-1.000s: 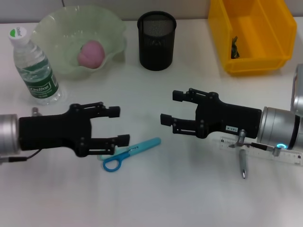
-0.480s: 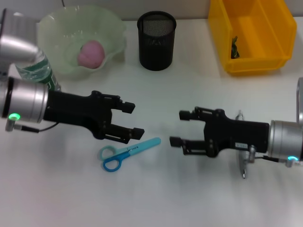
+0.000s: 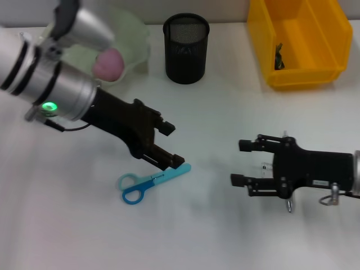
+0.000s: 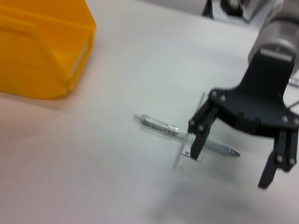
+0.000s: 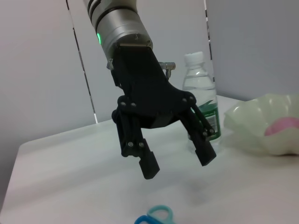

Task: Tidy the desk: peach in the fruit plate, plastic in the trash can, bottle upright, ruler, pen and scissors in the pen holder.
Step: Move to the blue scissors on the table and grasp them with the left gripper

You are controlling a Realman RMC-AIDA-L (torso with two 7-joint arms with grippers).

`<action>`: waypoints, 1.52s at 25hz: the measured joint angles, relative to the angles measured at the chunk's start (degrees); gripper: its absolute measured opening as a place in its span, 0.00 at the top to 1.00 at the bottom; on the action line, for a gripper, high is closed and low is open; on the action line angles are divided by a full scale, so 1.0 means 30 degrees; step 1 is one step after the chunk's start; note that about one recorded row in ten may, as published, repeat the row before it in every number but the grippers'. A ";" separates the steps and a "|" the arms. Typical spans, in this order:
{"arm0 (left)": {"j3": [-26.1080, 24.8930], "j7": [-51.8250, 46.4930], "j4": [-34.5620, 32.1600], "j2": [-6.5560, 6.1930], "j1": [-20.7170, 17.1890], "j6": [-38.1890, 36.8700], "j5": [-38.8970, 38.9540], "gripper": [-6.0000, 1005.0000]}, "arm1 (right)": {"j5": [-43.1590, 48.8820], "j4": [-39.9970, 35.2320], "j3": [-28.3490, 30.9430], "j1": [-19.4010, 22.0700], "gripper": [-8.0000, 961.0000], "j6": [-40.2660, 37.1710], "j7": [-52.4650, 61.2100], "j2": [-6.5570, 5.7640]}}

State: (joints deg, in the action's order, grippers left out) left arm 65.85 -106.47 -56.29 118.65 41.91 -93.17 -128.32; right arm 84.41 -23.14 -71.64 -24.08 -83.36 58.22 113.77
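My left gripper (image 3: 171,145) is open, angled down well above the blade end of the blue scissors (image 3: 151,181), which lie flat on the table. My right gripper (image 3: 241,163) is open and empty to the right. A silver pen (image 4: 159,125) and a clear ruler (image 4: 186,151) lie under and behind it. The pink peach (image 3: 108,63) sits in the pale green fruit plate (image 3: 136,34). The black mesh pen holder (image 3: 186,48) stands at the back. The bottle (image 5: 202,95) stands upright; my left arm hides it in the head view. Dark plastic (image 3: 279,56) lies in the yellow bin (image 3: 298,79).
The yellow bin (image 4: 37,56) stands at the back right, close to the pen in the left wrist view. The right wrist view shows my left gripper (image 5: 177,162) open above the scissors' handles (image 5: 156,217), with the plate (image 5: 254,123) behind.
My left arm has swung right and tilted down, bringing its open gripper well above the scissors' blade end. My right arm has drawn back to the right, its gripper still open.
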 joint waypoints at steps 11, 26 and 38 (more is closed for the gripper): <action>0.4182 -0.4336 -0.1425 0.0153 0.2288 0.0361 -0.1391 0.20 | 0.4290 -0.0922 0.5344 0.0773 0.17 -0.2506 -0.0131 -0.0300; 0.9524 -0.9846 -0.1779 0.0176 0.4411 0.0892 -0.4305 0.20 | 0.4522 -0.1106 0.5455 0.0897 0.17 -0.2676 -0.0464 -0.0139; 1.0559 -1.0154 0.0318 0.0175 0.4248 0.2547 -0.4215 0.20 | 0.4532 -0.1080 0.5454 0.0927 0.18 -0.2664 -0.0672 -0.0061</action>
State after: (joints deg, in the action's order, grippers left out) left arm 97.52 -136.93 -55.34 119.17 54.66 -85.52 -140.97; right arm 98.00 -26.38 -55.28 -21.30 -91.35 56.20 113.59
